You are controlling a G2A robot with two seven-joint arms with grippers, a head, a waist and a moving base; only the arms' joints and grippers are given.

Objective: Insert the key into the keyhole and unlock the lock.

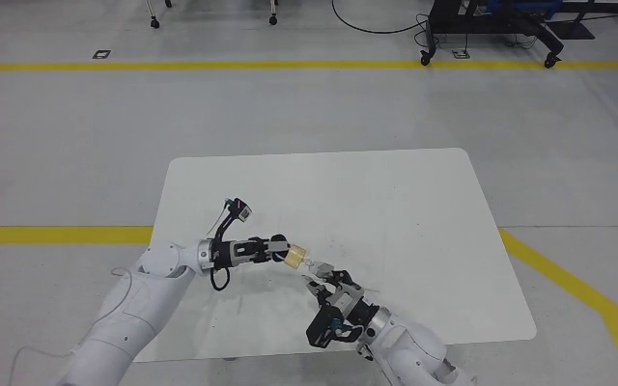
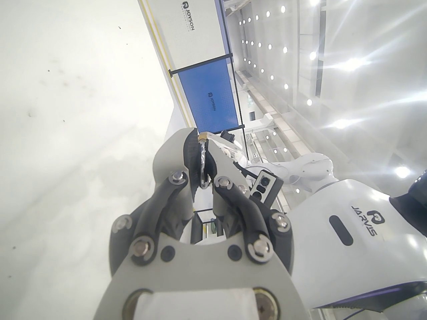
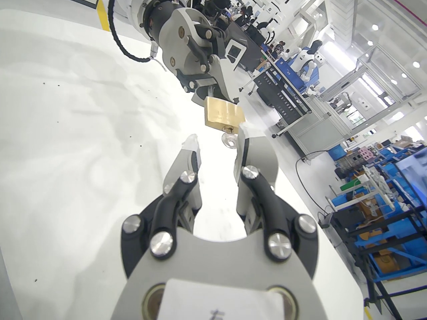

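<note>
From above, the left pincer (image 1: 278, 250) grips the brass lock (image 1: 297, 256) over the white worktop (image 1: 415, 222), and the right pincer (image 1: 317, 278) sits just beside the lock, spread open. The left wrist view shows the left pincer clamped on the lock's steel shackle (image 2: 202, 168). In the right wrist view, the key (image 3: 229, 138) sits in the keyhole (image 3: 228, 129), between the parted fingertips and just beside one.

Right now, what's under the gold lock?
A key sticks out of the lock's keyhole. Its head shows; its blade is hidden inside the lock. The right gripper is open by the head.
</note>
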